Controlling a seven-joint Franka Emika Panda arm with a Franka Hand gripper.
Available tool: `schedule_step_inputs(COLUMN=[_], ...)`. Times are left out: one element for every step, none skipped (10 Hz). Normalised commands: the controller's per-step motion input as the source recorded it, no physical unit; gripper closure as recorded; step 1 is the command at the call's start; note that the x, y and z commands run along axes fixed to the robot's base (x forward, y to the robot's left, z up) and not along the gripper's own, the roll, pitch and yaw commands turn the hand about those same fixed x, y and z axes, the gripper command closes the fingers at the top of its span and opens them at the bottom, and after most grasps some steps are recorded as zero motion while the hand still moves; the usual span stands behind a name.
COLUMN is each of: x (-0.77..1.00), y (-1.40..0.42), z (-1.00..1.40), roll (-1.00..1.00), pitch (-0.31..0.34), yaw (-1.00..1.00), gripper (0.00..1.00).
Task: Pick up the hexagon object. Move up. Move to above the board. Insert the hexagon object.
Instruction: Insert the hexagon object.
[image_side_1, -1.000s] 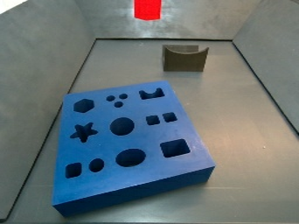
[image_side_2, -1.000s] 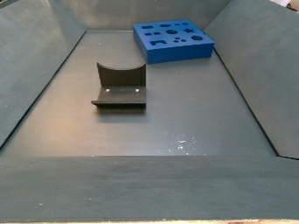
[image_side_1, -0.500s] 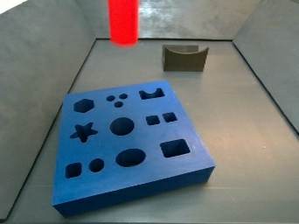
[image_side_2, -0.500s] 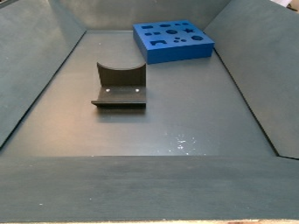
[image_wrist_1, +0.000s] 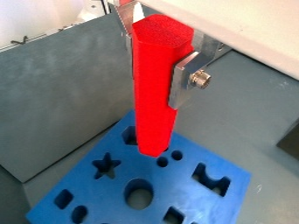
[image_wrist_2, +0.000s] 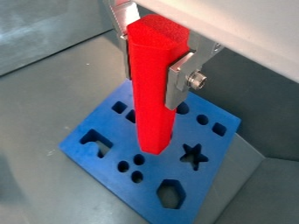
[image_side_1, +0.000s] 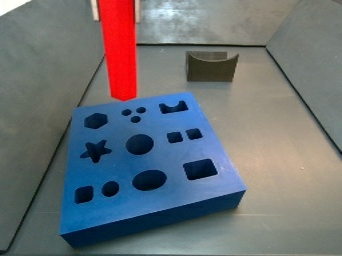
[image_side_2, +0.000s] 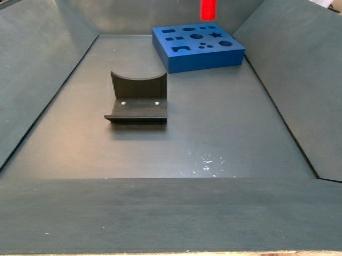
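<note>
My gripper (image_wrist_1: 158, 52) is shut on the hexagon object (image_wrist_1: 152, 96), a tall bright-red peg that hangs upright between the silver fingers (image_wrist_1: 184, 80); both wrist views show this grip (image_wrist_2: 158, 57). The blue board (image_side_1: 114, 170) lies below with its shaped holes, the hexagon hole (image_side_1: 92, 120) near its far left corner. In a side view the peg (image_side_1: 120, 50) hangs over the board's far edge, its lower end clear above the surface. The gripper body is cut off there. In a side view only the peg's tip (image_side_2: 211, 8) shows above the board (image_side_2: 207, 63).
The dark fixture (image_side_1: 210, 65) stands on the grey floor behind the board, and it shows nearer the camera in a side view (image_side_2: 136, 100). Sloping grey walls enclose the floor on all sides.
The red peg has moved down and toward the board and now hangs over its far edge. Its tip has come into the side view that lacked it.
</note>
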Motion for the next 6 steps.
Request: schedule_step_inputs(x=[-0.22,-0.40,0.00,-0.66,-1.00,-0.09], y=[0.27,0.28,0.00,0.17,0.14,0.00], z=[-0.47,-0.33,0.00,-0.36,-0.45,-0.12], roll=[-0.10,-0.23,0.01,0.00,0.00,-0.10], pitch=[0.000,-0.050,0.000,-0.034,-0.079,-0.036], yaw=[0.90,0.61,0.00,0.25,0.19,0.07], gripper=[1.00,1.00,1.00,1.00,1.00,1.00])
